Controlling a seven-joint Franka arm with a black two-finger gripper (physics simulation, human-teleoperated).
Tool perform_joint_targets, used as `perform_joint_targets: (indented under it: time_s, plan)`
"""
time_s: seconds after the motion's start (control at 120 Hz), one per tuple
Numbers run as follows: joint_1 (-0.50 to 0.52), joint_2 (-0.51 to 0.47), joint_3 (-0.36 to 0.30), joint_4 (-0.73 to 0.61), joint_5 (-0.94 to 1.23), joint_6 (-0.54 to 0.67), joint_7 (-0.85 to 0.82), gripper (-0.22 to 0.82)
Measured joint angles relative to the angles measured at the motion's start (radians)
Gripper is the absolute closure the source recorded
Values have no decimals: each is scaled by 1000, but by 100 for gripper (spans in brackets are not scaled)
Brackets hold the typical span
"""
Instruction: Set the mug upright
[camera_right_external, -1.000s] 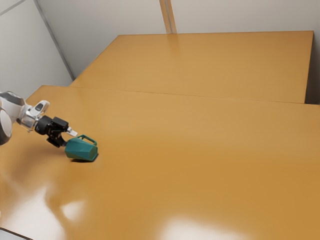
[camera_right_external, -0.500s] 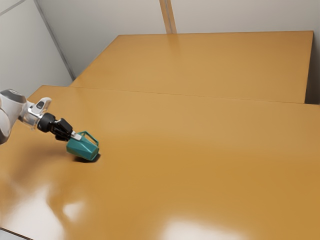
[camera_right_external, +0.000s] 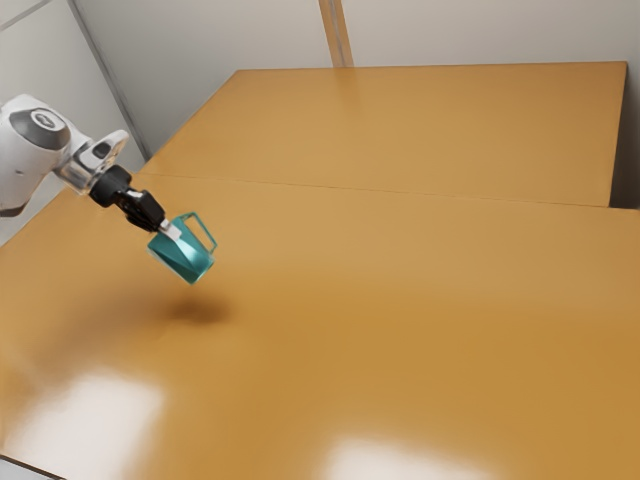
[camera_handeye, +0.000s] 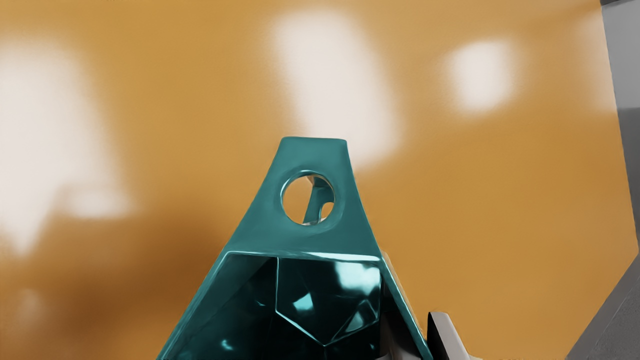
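Mug (camera_right_external: 190, 262), teal and faceted, hangs tilted in the air in the grip of a robot's fingers, raised above a tabletop. The glossy orange-brown table (camera_right_external: 400, 300) spreads out beneath the fingers and away from them toward the exterior view's right, with a second table (camera_right_external: 430, 120) of the same color beyond it. The white robot arm (camera_right_external: 30, 150) reaches in from the exterior view's left, behind the fingers, and ends in a black gripper (camera_right_external: 172, 231) angled downward. Below the fingers and the mug, a soft shadow (camera_right_external: 200, 308) lies on the wood, apart from both. The mug's base slants down and away from the fingers, while its open mouth faces back toward the hand, the dark interior visible in the wrist view. The handle (camera_right_external: 207, 230) juts from the mug's side, near the fingers, and is pierced by a round hole. The fingers are closed to about the thickness of the mug's wall, pinching it between them: one finger (camera_handeye: 450, 340) outside the wall, the other (camera_handeye: 397, 347) inside the mouth.
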Motion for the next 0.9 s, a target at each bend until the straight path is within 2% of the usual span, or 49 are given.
perform_joint_targets:
  time_s: [0.142, 0.25, 0.408, 0.633, 0.9]
  plan:
    - [-109, -46, -15, -11, 155, 102, -79, 78]
    - [-130, -74, -98, -31, 290, 192, -153, 79]
    - [-142, -116, -185, -85, 446, 320, -258, 79]
    - [-144, -134, -265, -232, 569, 523, -394, 79]
    - [-177, -123, -282, -317, 651, 663, -516, 79]
